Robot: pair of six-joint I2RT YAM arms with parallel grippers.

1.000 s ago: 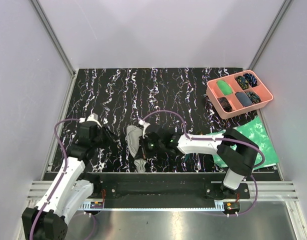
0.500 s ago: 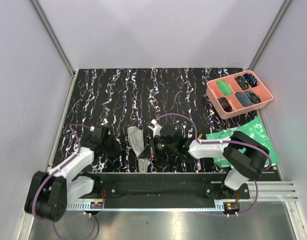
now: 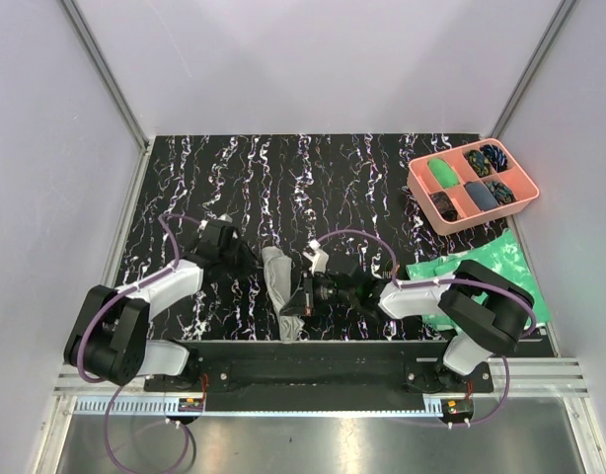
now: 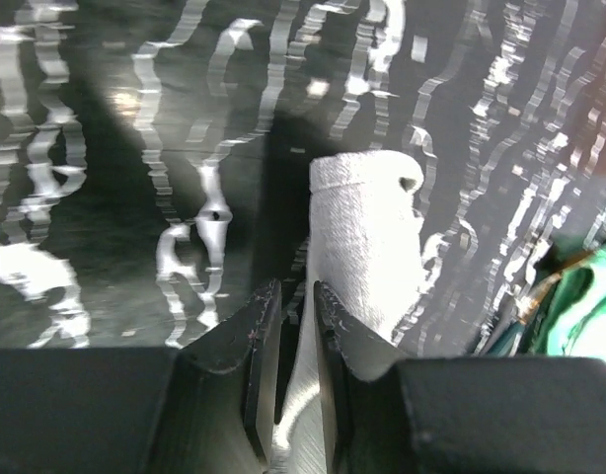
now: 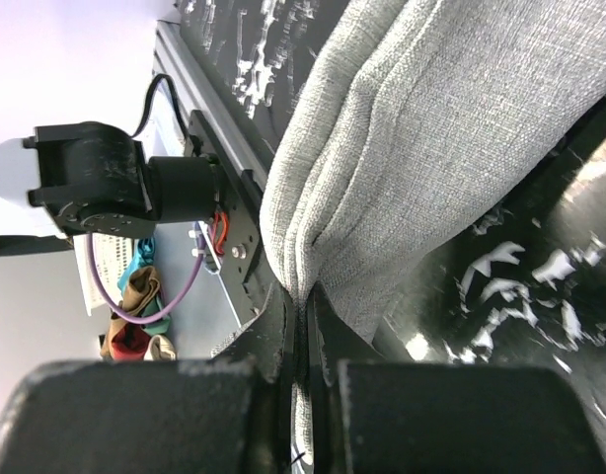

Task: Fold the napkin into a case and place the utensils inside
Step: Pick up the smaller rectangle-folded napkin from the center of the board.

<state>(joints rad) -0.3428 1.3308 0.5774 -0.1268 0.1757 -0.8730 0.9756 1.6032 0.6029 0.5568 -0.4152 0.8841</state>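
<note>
Early on: plain light-grey cloth napkin (image 3: 276, 276) bunched near centre, pinched by right gripper (image 5: 303, 296); case unformed, utensils not yet inside.

The napkin (image 3: 280, 291) is seen as plain light-grey cloth, folded lengthwise into a narrow strip of several layers. It is laid on the surface (image 3: 333, 178) near the front edge, running from far to near, between the two arms. Its far end (image 4: 362, 247) is rounded over into a soft roll, with the fingers of the left end effector (image 4: 295, 336) just beside it. Its stacked folds (image 5: 431, 128) are pinched at the near end by the right end effector (image 5: 301, 326).
</note>
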